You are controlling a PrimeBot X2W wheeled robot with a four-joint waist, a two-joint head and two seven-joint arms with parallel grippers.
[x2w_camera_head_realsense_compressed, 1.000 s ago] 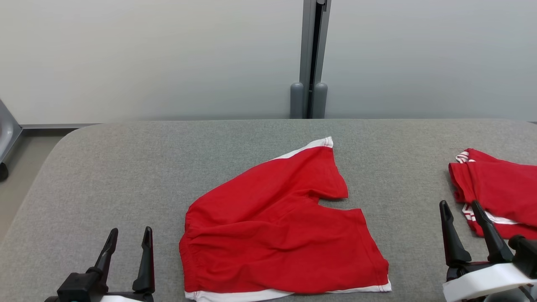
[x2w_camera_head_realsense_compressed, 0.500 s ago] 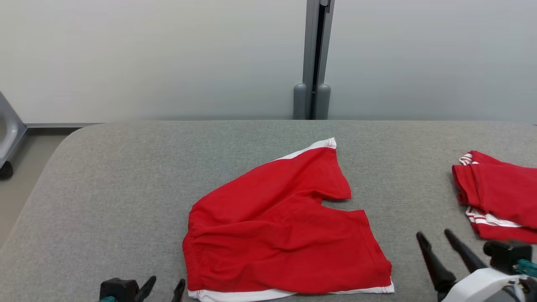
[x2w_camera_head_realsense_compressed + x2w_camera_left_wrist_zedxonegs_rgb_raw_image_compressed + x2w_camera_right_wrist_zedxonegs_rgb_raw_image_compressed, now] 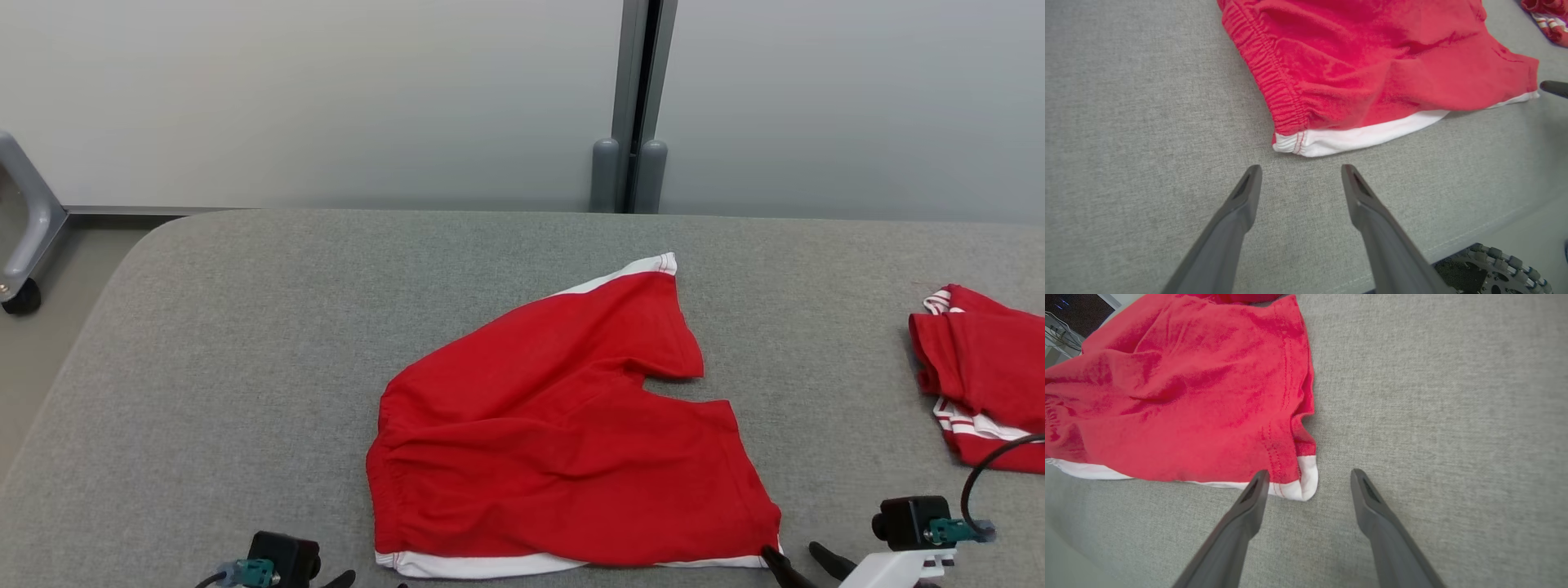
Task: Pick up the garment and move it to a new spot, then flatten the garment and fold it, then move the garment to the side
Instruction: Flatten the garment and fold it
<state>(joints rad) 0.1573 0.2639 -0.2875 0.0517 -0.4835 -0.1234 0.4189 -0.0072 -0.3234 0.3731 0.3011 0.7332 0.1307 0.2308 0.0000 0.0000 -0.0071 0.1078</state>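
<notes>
The garment point(image 3: 563, 433) is a pair of red shorts with white trim, lying rumpled near the front middle of the grey padded table point(image 3: 245, 327). My left gripper point(image 3: 1299, 170) is open, its fingertips just short of the garment's point(image 3: 1372, 61) near white-trimmed waistband corner, nothing between them. My right gripper point(image 3: 1308, 475) is open at the garment's point(image 3: 1180, 396) other near corner, whose white hem tip lies between the fingertips, with the left fingertip against the hem. In the head view the right gripper point(image 3: 800, 559) pokes up at the bottom edge beside that corner.
A second red garment with white stripes point(image 3: 980, 376) lies folded at the table's right edge. A grey post point(image 3: 637, 106) stands against the wall behind. A grey frame on a castor point(image 3: 20, 245) sits on the floor at the left. The table's front edge point(image 3: 1453, 245) is just below my left fingers.
The head camera has tipped and shifted, so the scene slid right. Both grippers have dropped toward the bottom edge and moved inward, to the garment's two near corners. Both stay open.
</notes>
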